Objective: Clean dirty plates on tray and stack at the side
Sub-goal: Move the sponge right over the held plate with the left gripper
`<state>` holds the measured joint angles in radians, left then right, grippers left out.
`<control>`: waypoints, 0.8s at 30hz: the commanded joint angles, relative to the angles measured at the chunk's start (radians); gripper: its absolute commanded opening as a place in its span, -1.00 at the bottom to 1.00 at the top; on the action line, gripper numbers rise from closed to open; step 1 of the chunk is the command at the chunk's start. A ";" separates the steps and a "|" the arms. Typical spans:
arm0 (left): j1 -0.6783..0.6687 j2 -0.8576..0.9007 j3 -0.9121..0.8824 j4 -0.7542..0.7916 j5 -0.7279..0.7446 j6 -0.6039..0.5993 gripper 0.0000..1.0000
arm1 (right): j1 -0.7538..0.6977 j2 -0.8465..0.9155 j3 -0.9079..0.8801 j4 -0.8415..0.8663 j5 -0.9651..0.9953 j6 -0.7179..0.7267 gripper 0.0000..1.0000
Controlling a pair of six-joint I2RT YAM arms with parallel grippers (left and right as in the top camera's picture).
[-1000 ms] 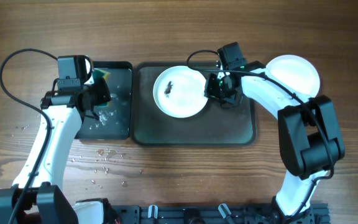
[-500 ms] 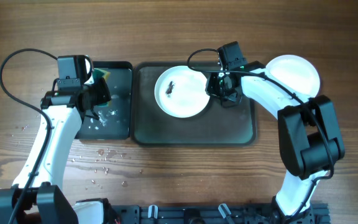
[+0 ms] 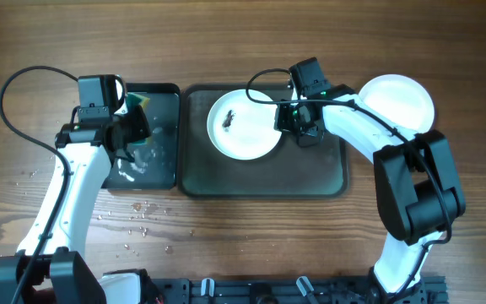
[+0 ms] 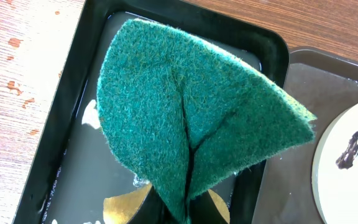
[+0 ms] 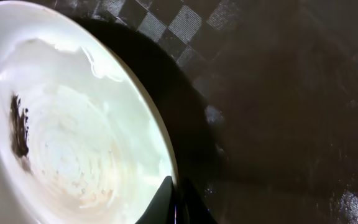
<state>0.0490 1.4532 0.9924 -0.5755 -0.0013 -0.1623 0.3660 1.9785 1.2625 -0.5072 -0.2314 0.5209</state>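
Overhead, one smeared plate point(image 3: 245, 131) on tray point(image 3: 310, 173), one plate point(image 3: 399, 100) aside, one sponge point(image 4: 185, 124)

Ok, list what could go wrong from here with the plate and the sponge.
1. The right jaws pinch only the thin rim of the dirty plate on the tray; lifted, it may slip or tip.
2. The smear lies on the side away from that grip, so scrubbing there could lever the plate loose.
3. The sponge in the left jaws hangs over the wet black tray; carrying it across may drip water.
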 commanded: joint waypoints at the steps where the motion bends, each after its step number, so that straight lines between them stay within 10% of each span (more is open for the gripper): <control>1: 0.005 0.005 0.019 0.008 0.012 -0.001 -0.92 | 0.014 -0.019 -0.002 0.022 -0.087 -0.080 -0.91; 24: 0.005 0.005 0.028 0.001 -0.024 -0.001 -0.92 | 0.051 -0.019 -0.002 0.028 -0.118 -0.152 -0.91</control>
<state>0.0490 1.4532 0.9924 -0.5755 -0.0017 -0.1619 0.4053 1.9785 1.2625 -0.4881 -0.3149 0.3870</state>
